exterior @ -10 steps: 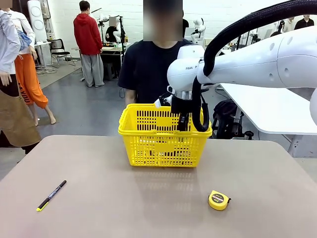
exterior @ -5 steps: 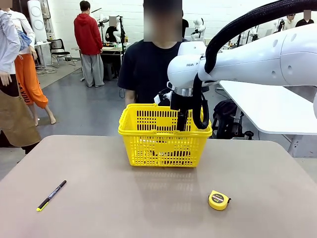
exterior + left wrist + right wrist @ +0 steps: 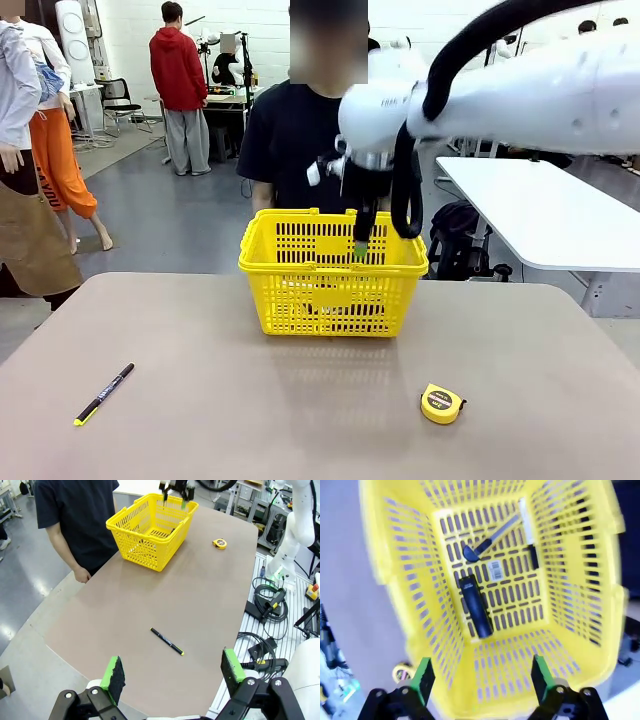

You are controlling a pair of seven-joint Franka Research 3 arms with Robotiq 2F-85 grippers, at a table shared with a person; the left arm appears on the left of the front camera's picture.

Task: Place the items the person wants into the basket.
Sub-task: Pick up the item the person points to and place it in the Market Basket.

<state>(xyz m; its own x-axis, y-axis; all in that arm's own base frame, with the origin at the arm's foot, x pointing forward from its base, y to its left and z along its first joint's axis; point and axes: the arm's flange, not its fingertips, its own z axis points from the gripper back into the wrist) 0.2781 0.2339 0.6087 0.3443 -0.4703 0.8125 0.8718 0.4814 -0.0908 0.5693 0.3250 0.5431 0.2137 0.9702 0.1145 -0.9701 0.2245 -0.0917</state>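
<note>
1. The basket [image 3: 333, 272] stands on the bench [image 3: 300, 400] at its far side, just in front of the person [image 3: 300, 140] in the dark T-shirt. In the right wrist view, 3 items lie on its slotted floor: the black stapler [image 3: 476, 607], the utility knife [image 3: 490, 537] and the white marker [image 3: 526, 522] with its black cap.
2. The right gripper [image 3: 360, 245] hangs above the basket's right end, jaws spread wide and empty; the right wrist view shows both green pads [image 3: 424, 676] parted with nothing between them.
3. The left gripper [image 3: 172, 672] is well back from the basket, jaws likewise released and holding nothing, looking down the bench at the thin black pen [image 3: 167, 641].
4. Handling judgement: all 3 items look rigid. The stapler is probably the heaviest and would be best taken across its narrow body near the middle. The knife is slim and smooth; a grip across its handle, clear of the blade end, would be safest.
5. The marker is light, round and liable to roll or slip; it wants a pinch across the barrel at mid-length.
6. The basket is stiff but light plastic and could slide if nudged at the rim.
7. The pen and the yellow tape measure [image 3: 442, 403] lie on the bench, well apart from the basket.
</note>
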